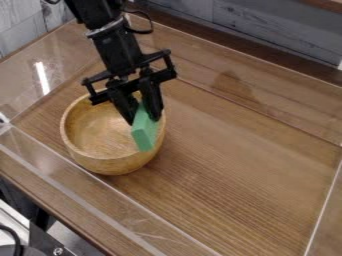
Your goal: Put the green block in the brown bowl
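The block [143, 130] is plain green. The bowl [112, 140] is light yellow-brown. The table [241, 150] is brown, with faint streaks and a darker brown patch toward one o'clock. The robot arm [120, 50] is black. The wall at one o'clock [287, 32] looks pale grey, maybe white.

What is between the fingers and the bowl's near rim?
In the camera view, the green block lies between them, hanging from the fingers over the bowl; below it the bowl's rim and outer side show.
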Robot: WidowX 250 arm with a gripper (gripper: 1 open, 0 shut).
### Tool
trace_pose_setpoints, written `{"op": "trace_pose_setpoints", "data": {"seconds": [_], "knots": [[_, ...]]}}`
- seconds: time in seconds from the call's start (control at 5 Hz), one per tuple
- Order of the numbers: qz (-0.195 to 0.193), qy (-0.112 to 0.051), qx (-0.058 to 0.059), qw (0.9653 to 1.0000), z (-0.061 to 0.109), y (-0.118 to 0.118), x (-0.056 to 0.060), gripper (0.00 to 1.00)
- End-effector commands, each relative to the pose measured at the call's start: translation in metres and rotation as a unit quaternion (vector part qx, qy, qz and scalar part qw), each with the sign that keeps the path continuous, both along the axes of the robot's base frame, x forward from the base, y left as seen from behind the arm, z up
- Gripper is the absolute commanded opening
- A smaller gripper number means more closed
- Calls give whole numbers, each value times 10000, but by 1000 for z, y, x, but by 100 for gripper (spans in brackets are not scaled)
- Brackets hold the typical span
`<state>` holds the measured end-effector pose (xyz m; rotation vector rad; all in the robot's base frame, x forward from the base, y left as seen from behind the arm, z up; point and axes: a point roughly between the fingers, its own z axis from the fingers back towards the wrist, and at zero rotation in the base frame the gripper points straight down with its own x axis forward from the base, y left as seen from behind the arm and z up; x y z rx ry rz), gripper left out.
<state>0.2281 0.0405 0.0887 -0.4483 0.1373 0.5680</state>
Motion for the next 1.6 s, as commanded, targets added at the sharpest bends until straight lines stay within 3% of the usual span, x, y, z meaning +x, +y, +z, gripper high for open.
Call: {"op": "trace_pose_setpoints", "data": {"seconds": [0.0,0.6,1.4], "knots": [[-8,-256,86,9996,8,7,10,0],[-29,-233,116,9997,1,12,22,0],[5,-49,155,9999,-15,34,24,0]]}}
